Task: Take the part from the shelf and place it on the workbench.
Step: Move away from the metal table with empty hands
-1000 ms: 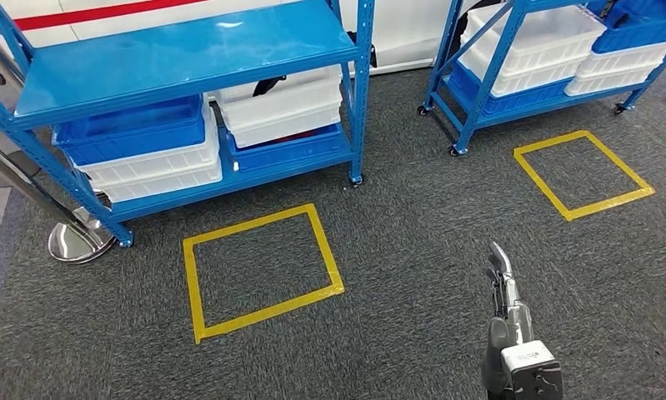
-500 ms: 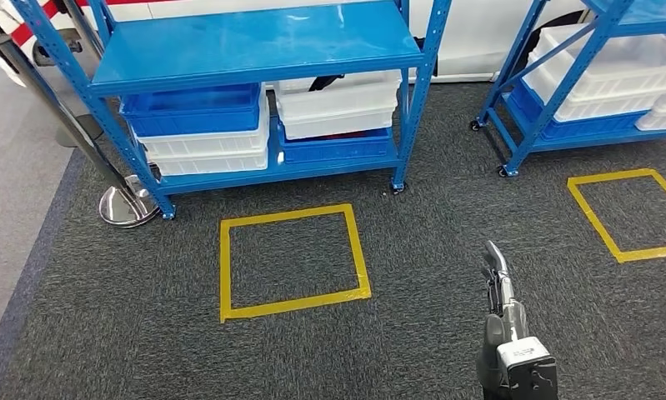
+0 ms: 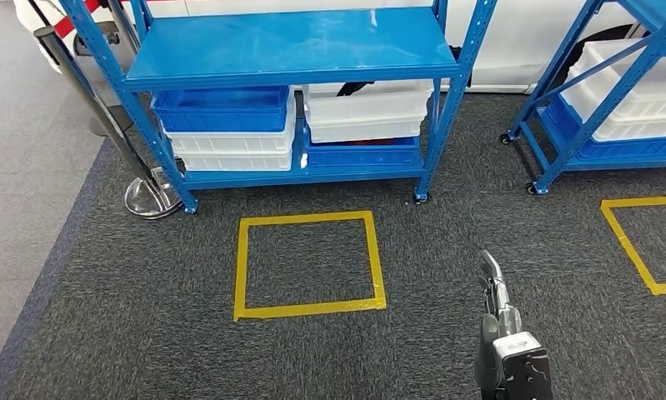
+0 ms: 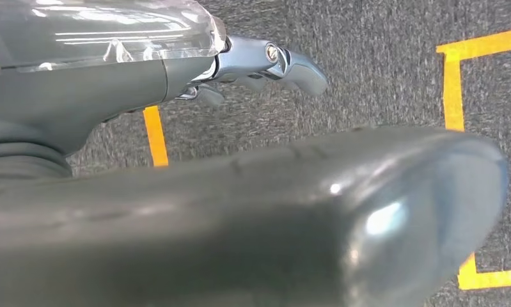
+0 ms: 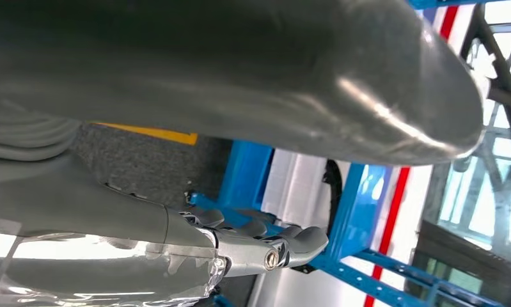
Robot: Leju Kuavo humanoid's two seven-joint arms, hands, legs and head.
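Part not visible; likely inside a white bin (image 3: 369,111) on the blue shelf (image 3: 296,46), so weight and grip point unknown. Left hand (image 4: 265,61) and right hand (image 3: 494,283) both empty, fingers loosely extended.

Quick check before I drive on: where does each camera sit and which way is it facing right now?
Head view: high on the body, looking forward and down at the blue shelf, yellow floor square and right hand.
Left wrist view: behind the left hand, facing carpet and yellow tape.
Right wrist view: behind the right hand, facing shelf uprights.
Shared: yellow tape, blue shelving.
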